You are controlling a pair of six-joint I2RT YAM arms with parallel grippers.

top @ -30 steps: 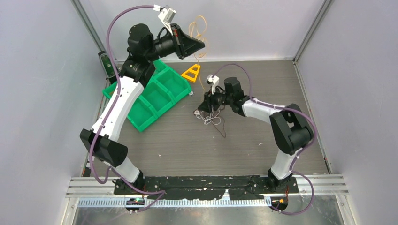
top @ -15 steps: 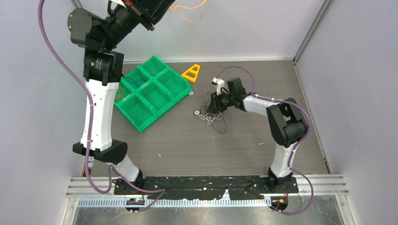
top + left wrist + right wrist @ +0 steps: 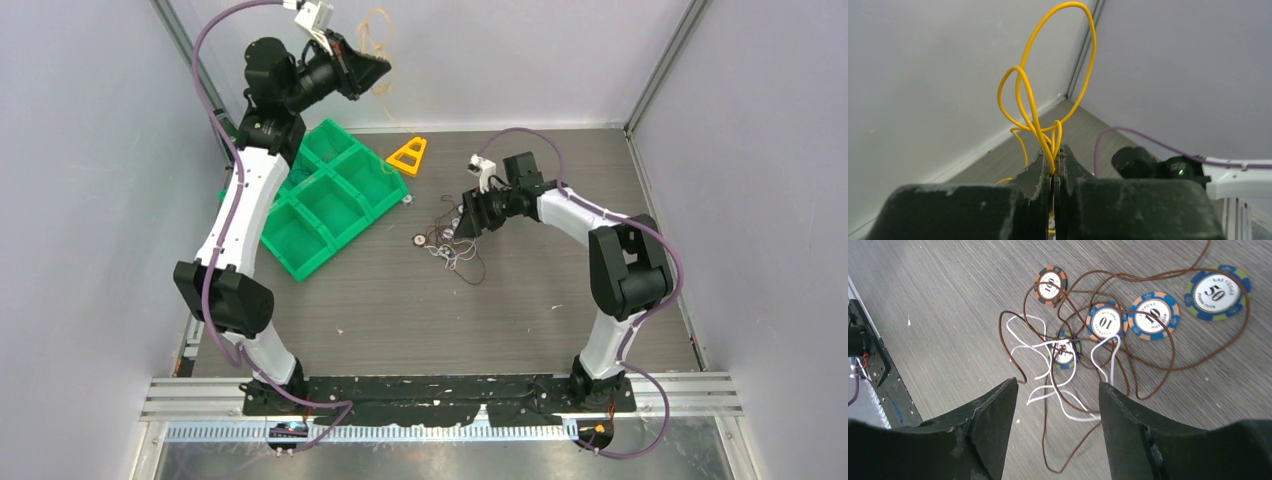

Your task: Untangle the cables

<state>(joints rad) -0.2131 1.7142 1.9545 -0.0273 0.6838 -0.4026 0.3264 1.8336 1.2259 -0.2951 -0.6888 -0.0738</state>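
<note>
Left jaws pressed together, pinching the yellow cable [image 3: 1048, 147] high above the surface [image 3: 380, 300], near the back wall. Its loops stand up out of the pinch, long axis running on from the jaws. Right jaws spread, low over the brown and white tangle [image 3: 1083, 355] among poker chips [image 3: 1154, 309] — a sprawl, no clear axis. Risk, we judge: closing here catches both colours — a pull cinches the crossings, drags chips.
</note>
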